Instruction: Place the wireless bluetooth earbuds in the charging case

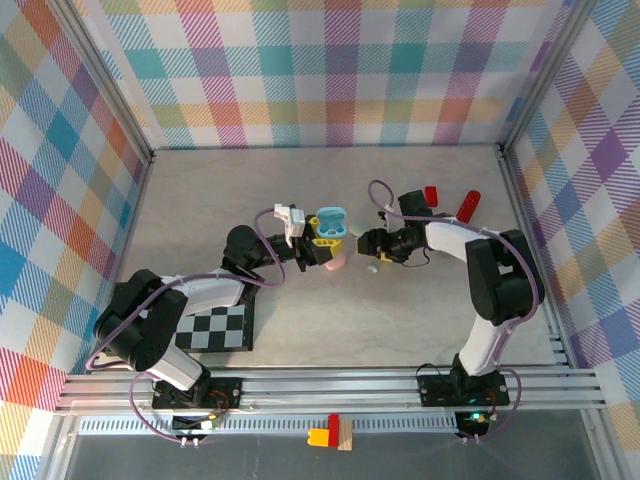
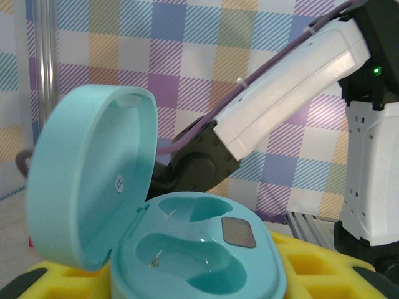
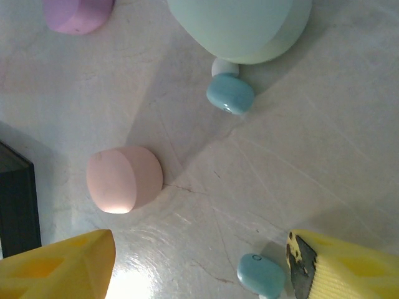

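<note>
teal charging case (image 2: 199, 255), lid up, is held clamped by the left gripper (image 1: 323, 233). right gripper (image 3: 202, 268) is spread wide and empty; one blue earbud (image 3: 260, 275) lies at five o'clock, just beside its yellow finger (image 3: 349, 268), and could be knocked away if closed on off-centre.

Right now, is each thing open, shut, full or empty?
teal charging case, lid open, both wells empty
left gripper, shut on the teal charging case
right gripper, open, holding nothing
upper blue earbud, loose on the table
lower blue earbud, loose on the table
pink case, shut
</note>
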### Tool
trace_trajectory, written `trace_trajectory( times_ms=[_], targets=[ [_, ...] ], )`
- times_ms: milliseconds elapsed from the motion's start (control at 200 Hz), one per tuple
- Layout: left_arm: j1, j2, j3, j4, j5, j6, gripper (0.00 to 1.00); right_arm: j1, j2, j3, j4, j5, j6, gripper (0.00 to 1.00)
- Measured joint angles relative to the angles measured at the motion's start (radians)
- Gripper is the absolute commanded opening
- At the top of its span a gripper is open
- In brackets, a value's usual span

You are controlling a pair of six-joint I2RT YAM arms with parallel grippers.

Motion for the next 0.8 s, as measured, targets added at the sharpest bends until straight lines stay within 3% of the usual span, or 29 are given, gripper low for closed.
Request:
trace_trajectory(
  times_ms=[640,800],
  targets=[
    [0.0,-0.005,0.0,0.0,0.001,0.0,0.43,-0.001,0.002,-0.061,-0.048,-0.066,-0.058,0.48],
    [0.0,-0.005,0.0,0.0,0.002,-0.001,0.43,0.0,0.002,-0.061,-0.053,-0.068,-0.059,0.48]
  ],
)
